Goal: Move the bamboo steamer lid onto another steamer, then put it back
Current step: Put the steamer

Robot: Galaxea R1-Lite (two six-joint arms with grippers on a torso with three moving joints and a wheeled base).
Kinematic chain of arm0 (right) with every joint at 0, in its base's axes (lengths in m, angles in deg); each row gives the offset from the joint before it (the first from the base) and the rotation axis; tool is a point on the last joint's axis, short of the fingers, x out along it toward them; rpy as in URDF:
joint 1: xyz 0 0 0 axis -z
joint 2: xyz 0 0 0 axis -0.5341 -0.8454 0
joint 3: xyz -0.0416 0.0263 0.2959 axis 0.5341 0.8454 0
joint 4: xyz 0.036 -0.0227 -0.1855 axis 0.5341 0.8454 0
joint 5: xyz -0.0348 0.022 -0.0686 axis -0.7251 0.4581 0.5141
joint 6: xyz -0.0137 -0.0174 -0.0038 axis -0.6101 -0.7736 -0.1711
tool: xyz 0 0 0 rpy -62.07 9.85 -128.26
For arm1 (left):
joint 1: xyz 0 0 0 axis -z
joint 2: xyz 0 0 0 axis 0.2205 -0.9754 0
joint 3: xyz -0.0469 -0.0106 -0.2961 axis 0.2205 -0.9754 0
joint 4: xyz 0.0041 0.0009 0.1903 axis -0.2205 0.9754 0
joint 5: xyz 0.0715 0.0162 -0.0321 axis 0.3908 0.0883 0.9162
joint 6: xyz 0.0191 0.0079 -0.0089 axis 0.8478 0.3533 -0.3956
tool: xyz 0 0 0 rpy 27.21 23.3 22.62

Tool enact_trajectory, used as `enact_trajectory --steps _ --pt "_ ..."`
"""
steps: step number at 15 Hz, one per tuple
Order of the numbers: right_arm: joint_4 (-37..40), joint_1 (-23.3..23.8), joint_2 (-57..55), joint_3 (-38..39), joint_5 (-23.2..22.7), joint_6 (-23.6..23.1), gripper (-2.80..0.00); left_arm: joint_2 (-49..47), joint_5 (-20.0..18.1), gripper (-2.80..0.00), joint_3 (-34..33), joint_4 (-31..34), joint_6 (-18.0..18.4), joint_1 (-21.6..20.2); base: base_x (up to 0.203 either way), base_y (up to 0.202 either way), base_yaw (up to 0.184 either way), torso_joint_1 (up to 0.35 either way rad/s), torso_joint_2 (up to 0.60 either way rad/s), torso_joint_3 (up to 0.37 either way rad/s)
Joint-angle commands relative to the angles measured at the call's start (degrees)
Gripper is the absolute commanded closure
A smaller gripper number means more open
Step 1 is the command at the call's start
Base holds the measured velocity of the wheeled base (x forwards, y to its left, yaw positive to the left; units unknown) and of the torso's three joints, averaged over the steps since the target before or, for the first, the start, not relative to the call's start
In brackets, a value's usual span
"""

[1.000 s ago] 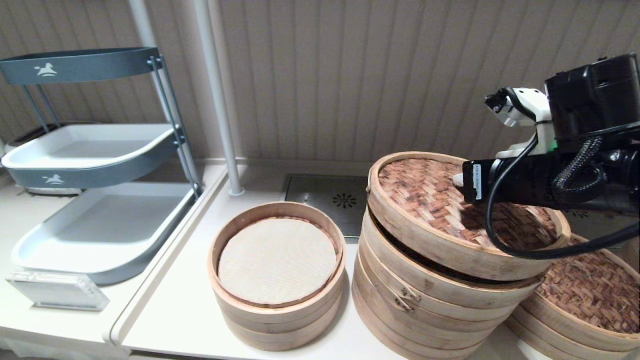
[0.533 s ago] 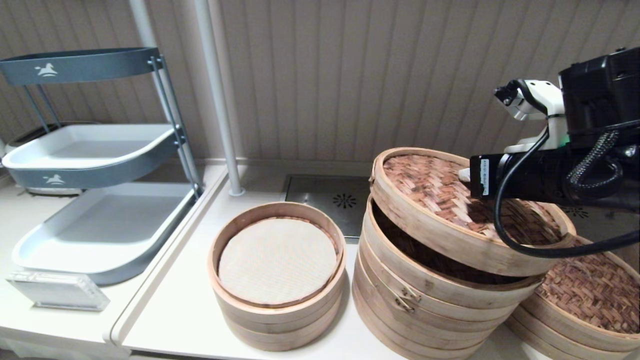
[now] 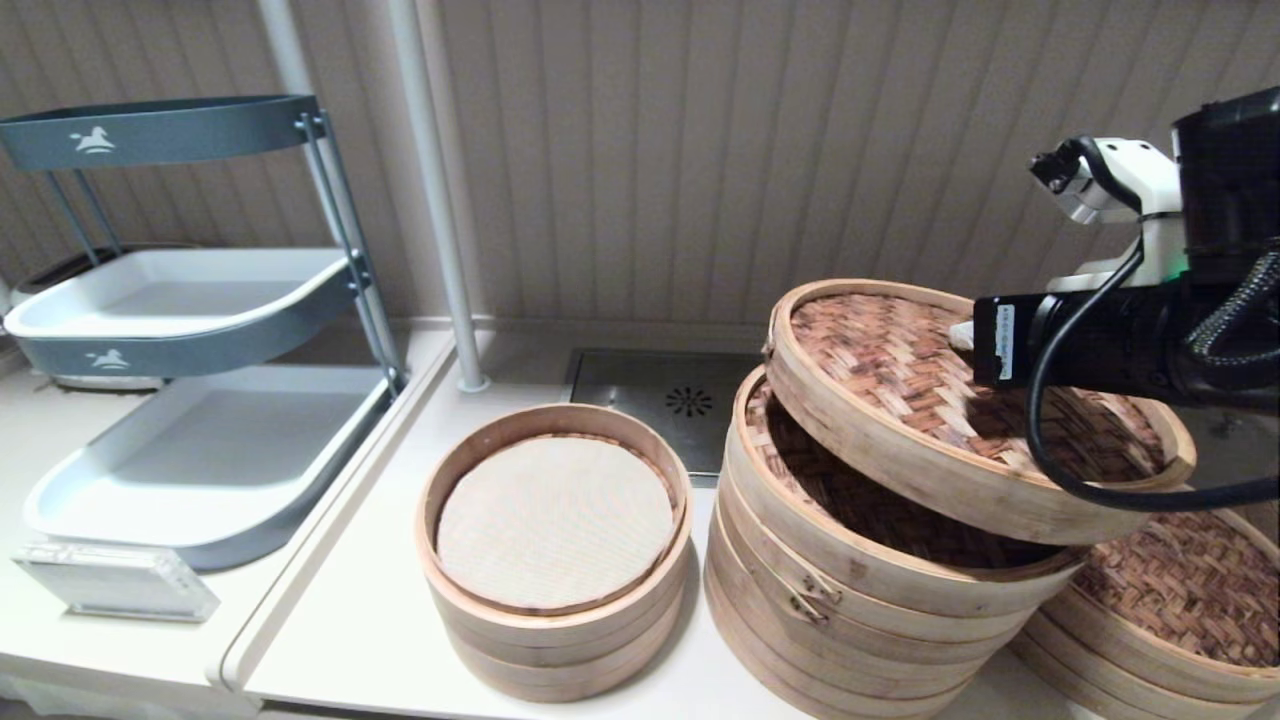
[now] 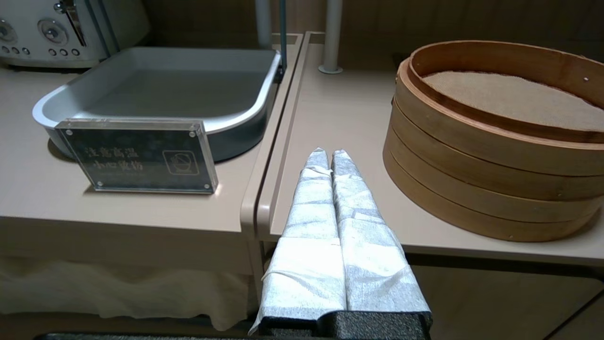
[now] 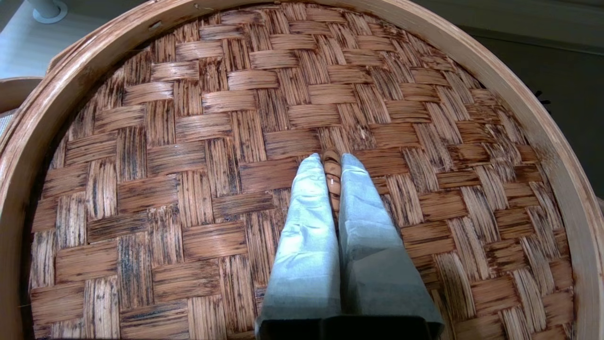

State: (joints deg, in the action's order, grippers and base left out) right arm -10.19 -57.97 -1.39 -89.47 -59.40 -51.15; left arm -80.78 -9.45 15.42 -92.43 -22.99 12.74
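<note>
My right gripper (image 5: 331,160) is shut on the small centre knot (image 5: 332,174) of the bamboo steamer lid (image 3: 900,370), whose dark brown weave (image 5: 188,141) fills the right wrist view. The lid hangs tilted, its left edge high, just above the tall, wide steamer stack (image 3: 850,590) with a dark joint mark on its side. That stack's own woven top (image 3: 790,440) shows in the gap under the lid. In the head view the right gripper shows over the lid. My left gripper (image 4: 325,153) is parked low at the counter's front edge, shut and empty.
A smaller steamer with a white cloth liner (image 3: 555,520) stands left of the tall stack. A lower stack with darker weave (image 3: 1180,590) sits at the right. A grey tiered tray rack (image 3: 200,300), an acrylic sign (image 3: 110,580), a white pole (image 3: 440,220) and a drain plate (image 3: 660,395) lie beyond.
The lid has risen off the tall stack and shifted right with my right gripper. The gap under its left edge has widened, showing the stack's woven top. The left arm stayed still.
</note>
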Motion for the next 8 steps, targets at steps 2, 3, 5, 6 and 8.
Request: enact_trajectory --steps 2,3,5,6,8 --pt "0.07 2.31 1.61 0.95 0.31 -0.19 0.0 0.09 -0.06 0.0 -1.41 -0.05 0.0 0.0 0.0 0.0 0.0 0.0 0.0 0.0" --pt "0.12 3.17 1.97 1.08 0.25 -0.23 0.0 0.09 -0.06 0.0 -1.41 -0.05 0.0 0.0 0.0 0.0 0.0 0.0 0.0 0.0" --pt "0.23 5.01 2.39 1.43 0.25 -0.47 0.0 0.09 0.03 0.0 -1.41 -0.05 0.0 -0.09 0.0 0.0 0.0 0.0 0.0 0.0" --pt "0.2 5.78 2.6 1.64 0.27 -0.69 0.0 0.09 0.02 0.0 -1.41 -0.05 0.0 -0.08 0.0 0.0 0.0 0.0 0.0 0.0" --pt "0.07 9.99 3.55 2.52 0.25 -1.34 0.0 0.09 -0.03 0.0 -1.41 -0.05 0.0 0.0 0.0 0.0 0.0 0.0 0.0 0.0"
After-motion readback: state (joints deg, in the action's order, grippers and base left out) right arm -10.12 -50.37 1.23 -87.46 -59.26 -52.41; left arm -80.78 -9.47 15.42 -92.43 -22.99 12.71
